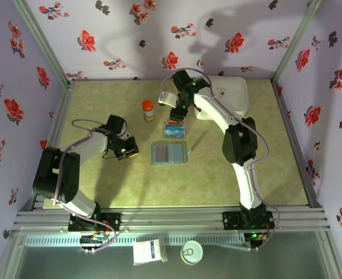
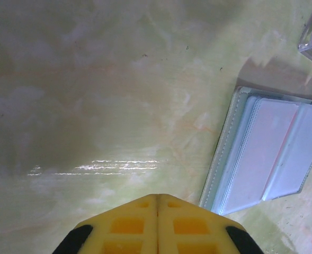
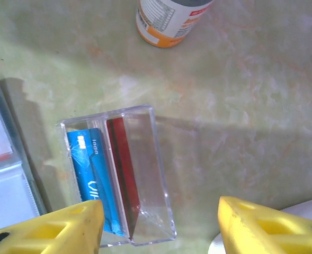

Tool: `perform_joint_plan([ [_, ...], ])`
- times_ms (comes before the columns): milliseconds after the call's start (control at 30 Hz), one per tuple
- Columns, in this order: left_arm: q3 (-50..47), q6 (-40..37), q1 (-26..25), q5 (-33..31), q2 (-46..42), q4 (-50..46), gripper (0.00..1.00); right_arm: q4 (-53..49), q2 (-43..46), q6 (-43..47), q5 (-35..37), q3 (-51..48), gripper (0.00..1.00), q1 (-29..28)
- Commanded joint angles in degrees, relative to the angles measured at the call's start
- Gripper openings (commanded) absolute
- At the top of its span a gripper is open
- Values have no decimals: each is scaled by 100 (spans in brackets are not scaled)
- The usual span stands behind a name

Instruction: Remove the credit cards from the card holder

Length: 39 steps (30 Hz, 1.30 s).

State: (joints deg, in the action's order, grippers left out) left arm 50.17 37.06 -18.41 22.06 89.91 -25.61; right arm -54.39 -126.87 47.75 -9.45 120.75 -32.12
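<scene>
at the centre of the green marbled table (image 1: 281,168), the card holder (image 1: 169,153) lay unfolded and flat, its two panels side by side with the inner pockets facing up. whether those clear pockets held a card could not be told. just beyond it, towards the far wall, sat a clear box (image 3: 150,159) with the credit cards inside: a blue card (image 3: 89,174) in one compartment and a red card (image 3: 125,169) on edge right beside it, along the box's middle divider. the right gripper (image 3: 161,227) hung directly over the box, its yellow fingers (image 3: 65,225) spread wide. nothing was between them and they touched neither card.

on the holder's left side, the left gripper (image 2: 157,222) hovered low over bare table, near the holder's stitched edge but apart from it. its two yellow fingers were pressed flat together and gripped nothing.

an orange-capped bottle (image 1: 148,110) stood upright near the box, a little farther back and to its left. a white case (image 1: 231,93) rested against the far edge of the table, partly behind the right arm.
</scene>
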Motion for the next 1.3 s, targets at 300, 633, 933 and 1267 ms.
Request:
perform_joint_plan([
  [300, -152, -41, 48, 126, -255, -17, 7, 94, -330, -106, 458, -422, 73, -154],
  [633, -99, -50, 44, 131, -232, -37, 7, 710, -162, -180, 1098, -491, 72, -128],
  [933, -93, -67, 56, 119, -173, -34, 7, 1264, -104, -248, 1642, -420, 71, -66],
  [1267, -74, -68, 57, 131, -164, -39, 7, 1527, -185, -465, 1774, -421, 72, -50],
])
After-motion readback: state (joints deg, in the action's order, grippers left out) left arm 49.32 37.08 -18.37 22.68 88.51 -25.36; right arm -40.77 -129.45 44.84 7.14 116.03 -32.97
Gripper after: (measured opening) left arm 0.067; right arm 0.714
